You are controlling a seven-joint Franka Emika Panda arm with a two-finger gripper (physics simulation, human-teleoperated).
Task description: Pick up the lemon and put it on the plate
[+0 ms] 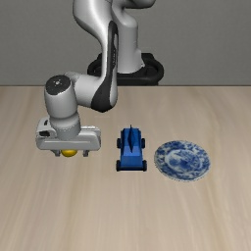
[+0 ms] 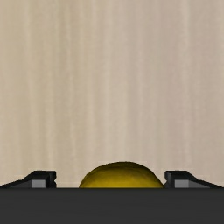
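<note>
gripper [image 1: 67, 147] of mine sits low at the table [image 1: 59, 216], fingers apart on either side of the lemon [image 2: 121, 175] with a gap each side, nothing clamped yet. the lemon is round, so if i close off-centre it may squirt out or roll. on the way to the plate [image 1: 182, 159], i judge a low carry could clip the blue toy car [image 1: 130, 149] standing between.

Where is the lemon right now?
The lemon is right under the open tool, toward the exterior view's left. The blue toy car is its nearest neighbour on the exterior view's right, with the plate beyond that.
</note>
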